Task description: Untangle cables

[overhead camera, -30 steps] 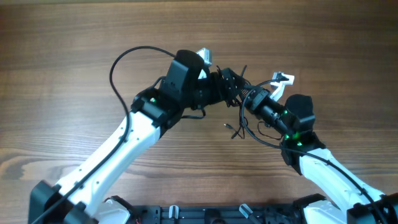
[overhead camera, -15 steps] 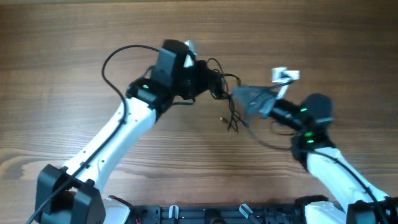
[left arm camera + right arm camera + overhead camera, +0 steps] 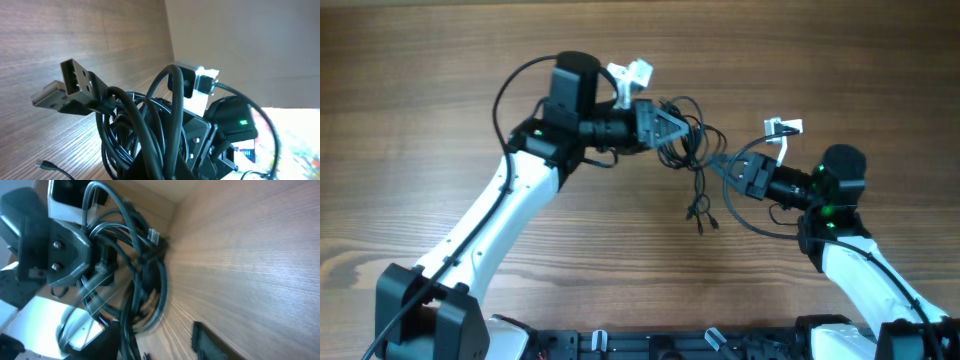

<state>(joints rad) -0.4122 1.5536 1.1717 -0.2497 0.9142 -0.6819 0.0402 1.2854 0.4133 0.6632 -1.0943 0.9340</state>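
Observation:
The cables are a tangle of thin black cords hanging from my left gripper, which is shut on the bunch above the table. Loose strands trail down to small plug ends above the wood. In the left wrist view the cables fill the jaws, and a USB plug sticks out to the upper left. My right gripper sits just right of the tangle, jaws apart. In the right wrist view one finger shows, with bare wood between it and the blurred cables.
The table is plain brown wood. The arms' own thicker black cables loop behind the left arm and beside the right arm. A dark rail runs along the table's near edge.
My left gripper closed on the tangle and turned with it. My right gripper let go, pulled back a little, opened wide, then narrowed partway beside the tangle.

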